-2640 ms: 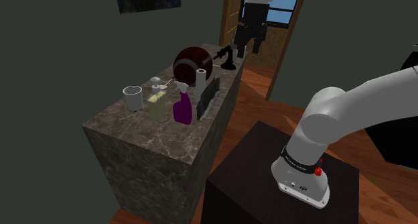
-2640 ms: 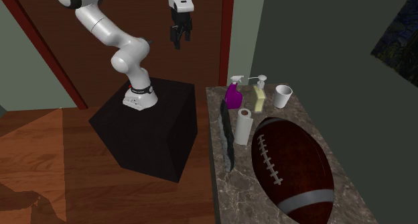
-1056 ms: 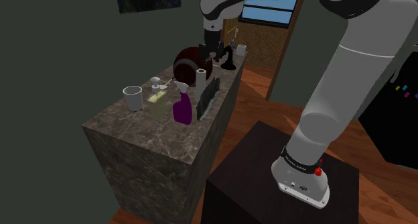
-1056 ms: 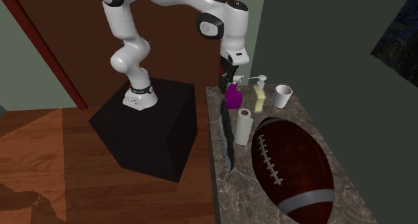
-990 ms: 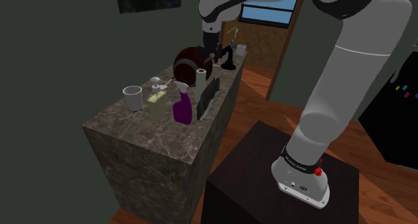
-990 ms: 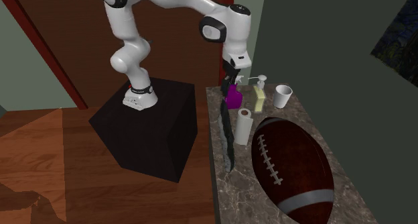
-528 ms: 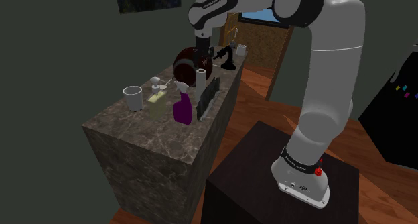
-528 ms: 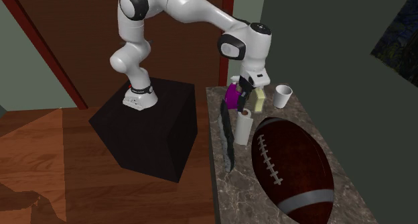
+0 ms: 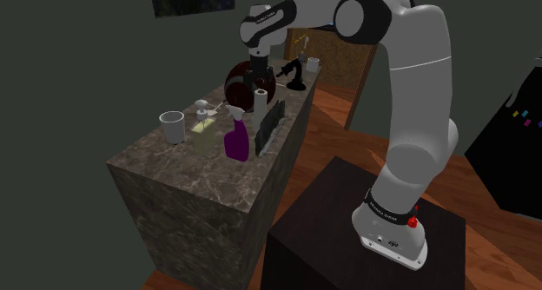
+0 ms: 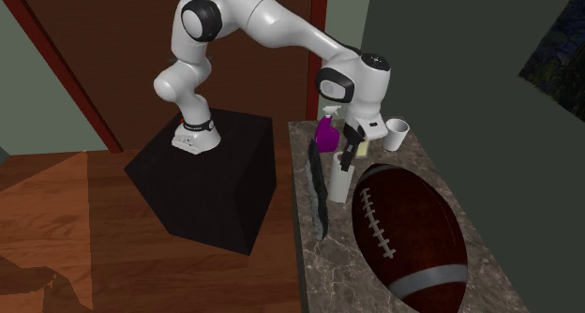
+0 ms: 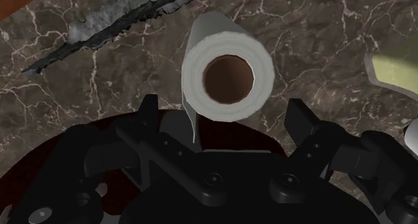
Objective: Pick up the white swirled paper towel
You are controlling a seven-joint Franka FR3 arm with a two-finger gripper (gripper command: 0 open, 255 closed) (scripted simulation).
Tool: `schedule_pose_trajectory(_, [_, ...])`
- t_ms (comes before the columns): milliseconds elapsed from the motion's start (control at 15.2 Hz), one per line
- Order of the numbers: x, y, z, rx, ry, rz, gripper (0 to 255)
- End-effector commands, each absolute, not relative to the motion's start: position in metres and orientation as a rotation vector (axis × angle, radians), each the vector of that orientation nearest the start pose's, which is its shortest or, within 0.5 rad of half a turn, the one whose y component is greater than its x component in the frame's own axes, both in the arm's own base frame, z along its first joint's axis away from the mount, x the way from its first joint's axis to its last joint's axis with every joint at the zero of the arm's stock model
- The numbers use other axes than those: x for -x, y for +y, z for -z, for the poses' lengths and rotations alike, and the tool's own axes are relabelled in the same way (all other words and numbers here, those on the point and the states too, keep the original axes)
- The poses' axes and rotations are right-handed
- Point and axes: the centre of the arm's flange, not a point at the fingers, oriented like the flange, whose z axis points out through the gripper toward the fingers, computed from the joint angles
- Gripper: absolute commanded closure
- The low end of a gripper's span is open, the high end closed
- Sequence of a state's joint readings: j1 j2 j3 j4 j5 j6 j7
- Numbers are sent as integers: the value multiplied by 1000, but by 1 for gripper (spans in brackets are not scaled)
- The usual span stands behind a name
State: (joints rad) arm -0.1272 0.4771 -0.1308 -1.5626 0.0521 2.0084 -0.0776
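- the white arm (image 9: 408, 97) has swung over from above the stand (image 9: 347, 236) in the last couple of seconds. it now bends down over the marble counter (image 9: 191, 184), so the approach looks nearly done and the grasp is not yet made.
- the brown football (image 10: 408, 236) is the bulkiest thing on the counter. it lies just beside the roll, on the side toward the wall, and i judge it the likeliest thing for a finger to brush on the way down.
- a dark, rough-edged slab (image 10: 319, 194) stands on edge along the counter's outer rim, close on the roll's other side. the roll therefore sits in a narrow lane between slab and ball.
- a purple spray bottle (image 9: 236, 141), a yellowish soap dispenser (image 9: 203, 134) and a white cup (image 9: 173, 127) stand further along the counter. they seem clear of the descent.
- the paper towel (image 11: 228, 75) stands upright on the counter. the wrist view looks down on its end, brown core open, with a loose flap hanging at one side.
- the gripper (image 11: 225, 119) hangs right over the roll, having dropped from high above. its fingers (image 11: 149, 112) stand apart, one on each side and touching nothing. a straight lowering and a squeeze look like what remains.
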Motion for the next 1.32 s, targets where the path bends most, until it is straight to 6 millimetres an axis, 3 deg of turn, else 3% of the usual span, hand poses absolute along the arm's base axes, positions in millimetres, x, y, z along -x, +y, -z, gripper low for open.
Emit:
schedule_pose_trajectory(0, [-664,-159,-358,3136,298,-45,0])
schedule_pose_trajectory(198, [-664,-159,-349,3136,298,-45,0])
schedule_pose_trajectory(264, [-664,-159,-350,3136,298,-45,255])
schedule_pose_trajectory(858, [-664,-159,-349,3136,298,-45,255])
schedule_pose_trajectory(1254, [-664,-159,-381,3136,298,-45,255])
